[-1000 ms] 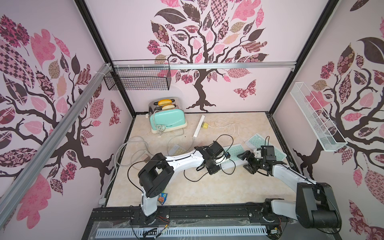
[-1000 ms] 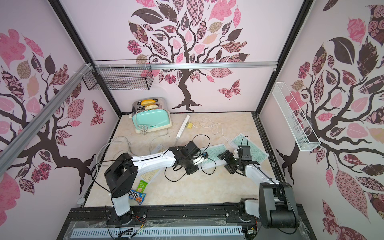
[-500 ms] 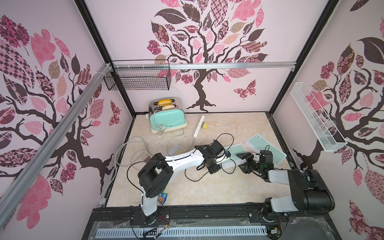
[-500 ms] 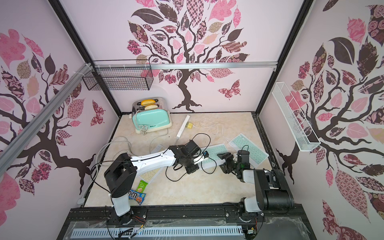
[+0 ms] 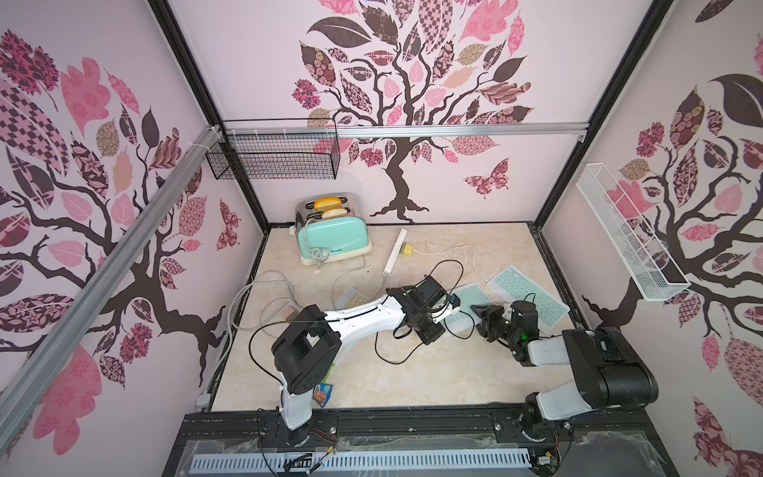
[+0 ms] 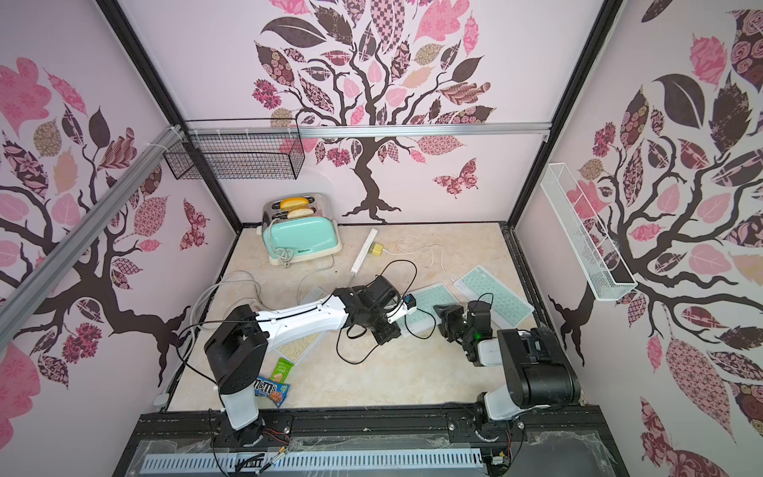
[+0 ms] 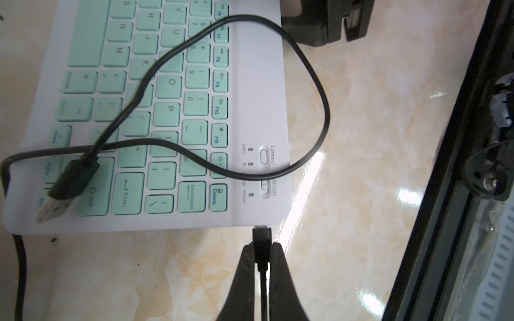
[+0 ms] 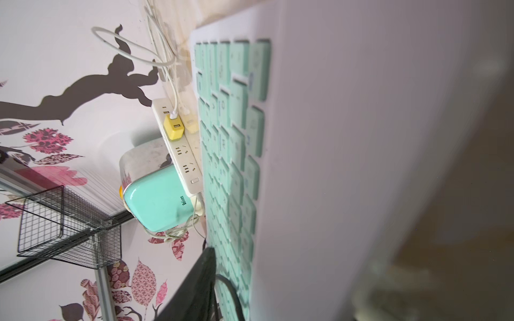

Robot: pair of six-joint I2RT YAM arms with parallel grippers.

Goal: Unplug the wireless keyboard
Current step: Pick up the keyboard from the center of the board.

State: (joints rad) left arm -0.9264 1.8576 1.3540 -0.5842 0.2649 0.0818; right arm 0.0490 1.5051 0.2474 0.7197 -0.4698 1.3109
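Observation:
The wireless keyboard [image 5: 466,303] [image 6: 429,307] [image 7: 167,111], white with mint keys, lies flat at mid-floor. A black cable [image 7: 319,91] loops over it, and its loose USB plug [image 7: 61,191] rests on the keys. My left gripper [image 7: 261,246] [image 5: 445,316] is shut on the cable's small plug [image 7: 261,236] at the keyboard's short edge, where a sliver of the plug's metal tip shows. My right gripper [image 5: 481,316] [image 6: 444,316] sits at the keyboard's long edge. One finger [image 8: 200,278] stands over the keys and the other is hidden.
A second mint keyboard [image 5: 528,295] on a white cable lies to the right. A third keyboard [image 6: 297,347] lies under the left arm, with snack packets [image 6: 272,388] near its base. At the back stand a mint toaster [image 5: 334,237] and a power strip [image 5: 395,252] with a yellow charger [image 5: 406,249].
My right gripper has stayed at the middle keyboard's edge. Its arm has folded back and its jaws have narrowed. The left gripper has stayed put.

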